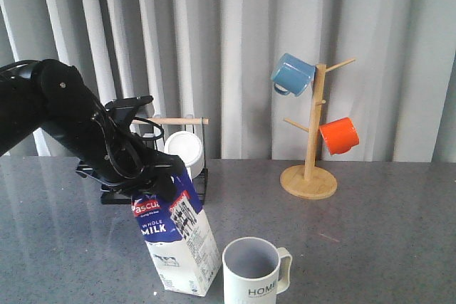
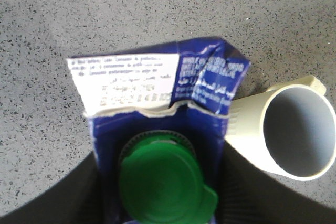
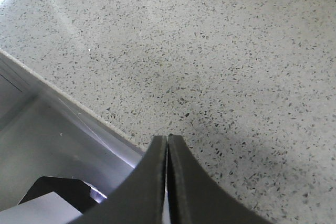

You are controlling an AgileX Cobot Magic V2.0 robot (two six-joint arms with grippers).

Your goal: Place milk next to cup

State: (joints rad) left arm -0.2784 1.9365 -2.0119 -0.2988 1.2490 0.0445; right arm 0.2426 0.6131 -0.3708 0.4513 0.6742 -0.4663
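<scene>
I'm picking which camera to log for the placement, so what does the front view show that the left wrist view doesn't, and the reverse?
Only the front view shows the left arm, the carton's "WHOLE MILK" face, its tilt, the mug tree with a blue mug and an orange mug, the black rack, and "HOME" on the cup. Only the left wrist view shows the green cap. Both show the milk carton held at its top by the left pincer, close beside the cup, on the speckled table.
</scene>
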